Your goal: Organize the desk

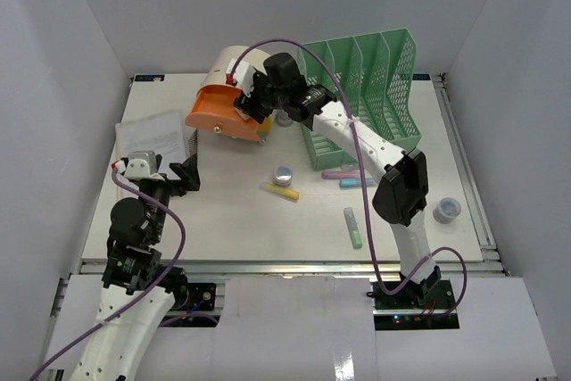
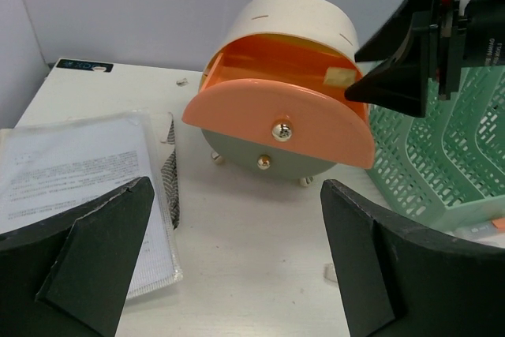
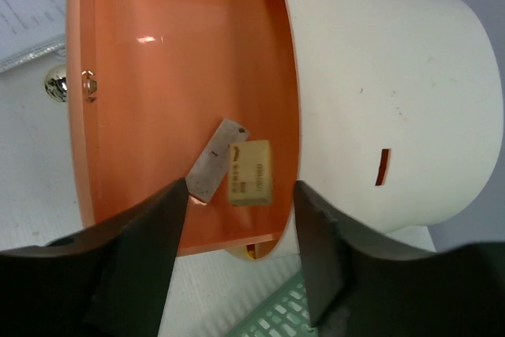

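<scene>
Mia: Where is the big flat white surface [image 1: 232,220]?
Ben: It lies in front of both arms, with white walls around it and a metal rail along the near edge
Mia: What are the right jaws doing?
Ben: They hang over the pulled-out orange plastic drawer [image 3: 158,61] of the round cream box [image 3: 379,100] at the back. They are partly apart and hold nothing. A small tan eraser block [image 3: 250,173] and a flat grey piece [image 3: 215,159] show inside the drawer between them
Mia: And the left jaws?
Ben: Wide apart, with nothing in them, high over the surface and pointing at the drawer's front. Printed papers [image 1: 152,136] in a clear sleeve lie just beside them
Mia: What else is there?
Ben: A green mesh file rack [image 1: 366,86] stands to the right of the box. A yellow marker [image 1: 281,191], a green marker [image 1: 353,227] and a small silver roll [image 1: 283,174] lie in the middle
</scene>
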